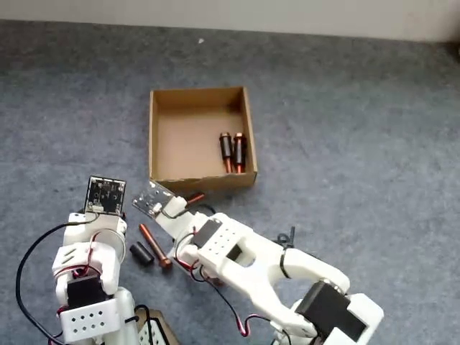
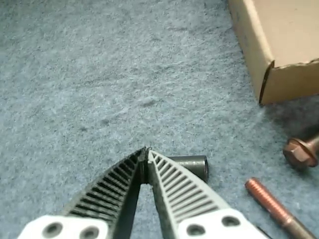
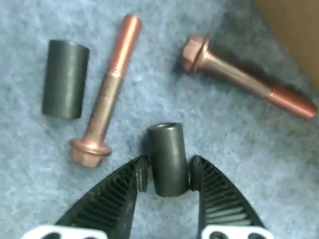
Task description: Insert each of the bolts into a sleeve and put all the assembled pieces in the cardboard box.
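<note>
Right hand [image 3: 168,173] straddles sleeve [image 3: 168,149]; left hand [image 2: 146,160] closed. High view: two assembled pieces [image 1: 232,152] inside cardboard box [image 1: 185,136].

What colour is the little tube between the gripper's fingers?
The sleeve is dark grey, almost black; clearest in the right wrist view.

A robotics lab bench is suggested. A flat grey felt-like mat [image 1: 359,108] is spread as the work surface, closed off by a pale wall strip [image 1: 287,14]. White printed-plastic robot arms [image 1: 90,280] are set on it, with red and black wiring left exposed and a bare black circuit board [image 1: 106,195] fitted. Test hardware is laid out: copper-coloured flanged bolts [image 3: 107,89] and short dark metal sleeves [image 3: 65,78], beside an open brown cardboard box [image 1: 152,136].
</note>
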Controlling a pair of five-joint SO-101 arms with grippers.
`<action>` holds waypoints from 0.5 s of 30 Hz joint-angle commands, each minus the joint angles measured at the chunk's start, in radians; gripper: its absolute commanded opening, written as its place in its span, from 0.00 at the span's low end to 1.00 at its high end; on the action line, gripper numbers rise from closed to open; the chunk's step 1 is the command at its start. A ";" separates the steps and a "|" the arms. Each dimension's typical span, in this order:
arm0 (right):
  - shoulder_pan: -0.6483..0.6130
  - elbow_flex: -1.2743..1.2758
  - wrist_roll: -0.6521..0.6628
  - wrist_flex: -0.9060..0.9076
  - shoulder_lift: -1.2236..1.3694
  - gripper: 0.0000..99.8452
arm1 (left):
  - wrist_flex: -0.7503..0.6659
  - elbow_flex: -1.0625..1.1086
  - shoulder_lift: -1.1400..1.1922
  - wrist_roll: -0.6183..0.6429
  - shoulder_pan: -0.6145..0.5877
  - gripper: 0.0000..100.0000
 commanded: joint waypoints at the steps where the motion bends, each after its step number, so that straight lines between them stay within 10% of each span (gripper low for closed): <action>1: 0.012 -0.033 0.017 -0.012 0.004 0.09 | -0.021 -0.028 -0.008 0.000 -0.010 0.01; 15: 0.183 0.022 0.008 0.053 -0.239 0.01 | -0.021 -0.025 -0.008 0.000 -0.010 0.01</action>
